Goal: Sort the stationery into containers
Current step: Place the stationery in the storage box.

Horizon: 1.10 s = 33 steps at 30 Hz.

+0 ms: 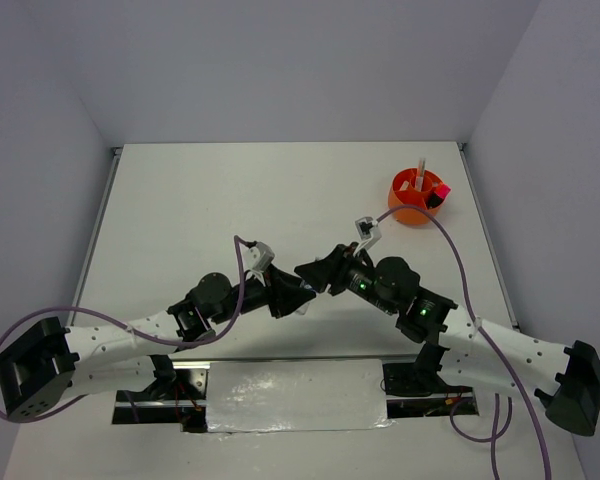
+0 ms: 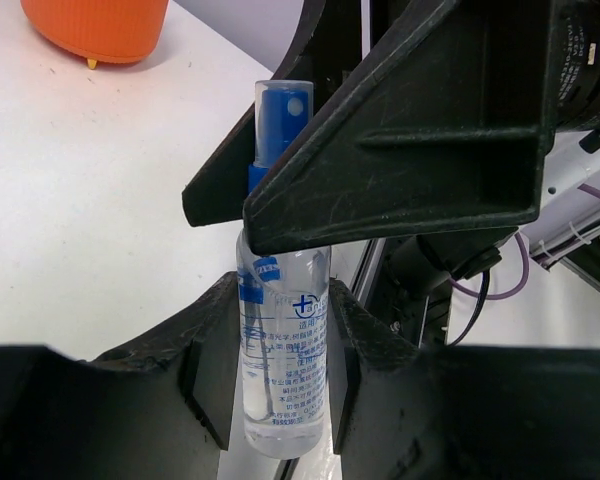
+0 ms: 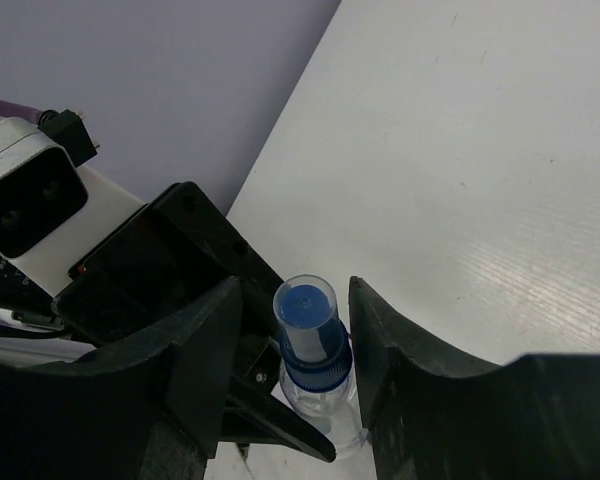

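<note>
Your hands meet over the table (image 1: 230,190) at the spray bottle (image 2: 280,400).
Left hand (image 2: 280,365) pinches its clear body; right hand (image 3: 295,305) straddles the blue cap (image 3: 306,312), fingers spread. The blue label print (image 2: 298,345) is too small to read.

Shows left gripper (image 1: 307,289) and right gripper (image 1: 306,272) meeting tip to tip above the white table's (image 1: 220,190) near middle, well apart from the orange tub (image 1: 404,212) at far right, pink cap (image 1: 442,189) and pale stick (image 1: 421,171) inside.
</note>
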Each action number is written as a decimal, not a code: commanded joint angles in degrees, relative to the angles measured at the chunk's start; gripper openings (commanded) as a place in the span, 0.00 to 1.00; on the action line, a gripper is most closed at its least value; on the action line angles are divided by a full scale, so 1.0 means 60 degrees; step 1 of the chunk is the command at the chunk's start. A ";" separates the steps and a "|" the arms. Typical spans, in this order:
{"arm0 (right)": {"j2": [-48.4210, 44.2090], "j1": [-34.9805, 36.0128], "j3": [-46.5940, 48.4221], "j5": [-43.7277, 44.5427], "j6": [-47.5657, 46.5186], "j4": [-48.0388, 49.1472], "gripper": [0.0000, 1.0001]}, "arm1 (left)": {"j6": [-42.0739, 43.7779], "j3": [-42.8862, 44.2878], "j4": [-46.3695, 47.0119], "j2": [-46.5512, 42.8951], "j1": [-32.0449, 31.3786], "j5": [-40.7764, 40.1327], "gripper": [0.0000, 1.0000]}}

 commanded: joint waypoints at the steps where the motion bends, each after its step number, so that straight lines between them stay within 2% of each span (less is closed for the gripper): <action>1: -0.0191 0.0233 -0.0176 0.0013 -0.0068 0.0697 0.54 | 0.0073 0.0301 0.1091 -0.0131 0.0048 -0.0201 0.03; 5: -0.0133 0.0467 -0.0220 0.0304 -0.0228 0.0493 0.48 | 0.0087 0.0344 0.1122 -0.0131 0.0033 -0.0289 0.03; 7: -0.0147 0.0511 -0.0250 0.0452 -0.0331 0.0390 0.29 | 0.0116 0.0388 0.1063 -0.0160 0.0048 -0.0289 0.03; 8: -0.0176 0.0511 -0.0279 0.0612 -0.0404 0.0288 0.11 | 0.0102 0.0402 0.1034 -0.0190 0.0048 -0.0318 0.04; 9: -0.0249 0.0526 -0.0337 0.0730 -0.0390 0.0214 0.00 | 0.0117 0.0417 0.0961 -0.0204 0.0048 -0.0333 0.06; 12: -0.0338 0.0526 -0.0513 0.0978 -0.0624 0.0184 0.00 | 0.0146 0.0446 0.0800 -0.0321 0.0062 -0.0508 0.13; 14: -0.0425 0.0526 -0.0673 0.1009 -0.1033 0.0446 0.00 | 0.0146 0.0563 0.0347 -0.0438 0.0048 -0.0828 0.42; 15: -0.0469 0.0541 -0.0718 0.1111 -0.1238 0.0549 0.00 | 0.0132 0.0650 0.0084 -0.0482 0.0062 -0.1019 0.80; 16: -0.0484 0.0497 -0.0748 0.1228 -0.1718 0.0608 0.00 | 0.0088 0.0854 -0.0252 -0.0541 0.0062 -0.1065 0.99; 19: -0.0353 0.0206 -0.0544 0.2249 -0.2904 0.0435 0.00 | 0.0015 0.1672 -0.2343 -0.0819 0.0077 -0.2278 0.99; 20: -0.0265 0.0001 -0.0253 0.2515 -0.3185 0.0317 0.00 | -0.0044 0.1938 -0.3945 -0.0994 0.0077 -0.2644 0.99; 21: -0.0076 -0.0262 -0.0105 0.2677 -0.3522 0.0258 0.00 | -0.0349 0.2608 -0.4919 -0.1083 0.0077 -0.3633 0.99; 22: 0.0027 -0.1048 0.0027 0.2795 -0.4076 0.0199 0.00 | -0.0512 0.2948 -0.5929 -0.1156 0.0077 -0.4165 0.99; 23: 0.0159 -0.1563 0.0246 0.2680 -0.4285 0.0228 0.00 | -0.0687 0.3270 -0.7926 -0.1331 0.0077 -0.4606 0.99; 24: 0.0233 -0.2105 0.0321 0.2505 -0.4693 0.0315 0.00 | -0.1138 0.3941 -0.8917 -0.1420 0.0077 -0.5379 0.99; 25: 0.0292 -0.3039 0.0379 0.2416 -0.4943 0.0621 0.00 | -0.1361 0.4281 -0.9870 -0.1536 0.0077 -0.5677 0.99; 26: 0.0394 -0.3382 0.0438 0.2647 -0.5236 0.0870 0.00 | -0.1566 0.4589 -1.1504 -0.1828 0.0062 -0.5883 0.99; 29: 0.1488 -0.4277 0.0541 0.4315 -0.7195 0.2363 0.00 | -0.1423 0.5716 -1.3242 -0.2648 0.0062 -0.5491 0.99; 33: 0.3087 -0.5463 0.1476 0.4657 -0.7700 0.3098 0.00 | -0.0734 0.6115 -1.3921 -0.3879 0.0033 -0.4188 0.99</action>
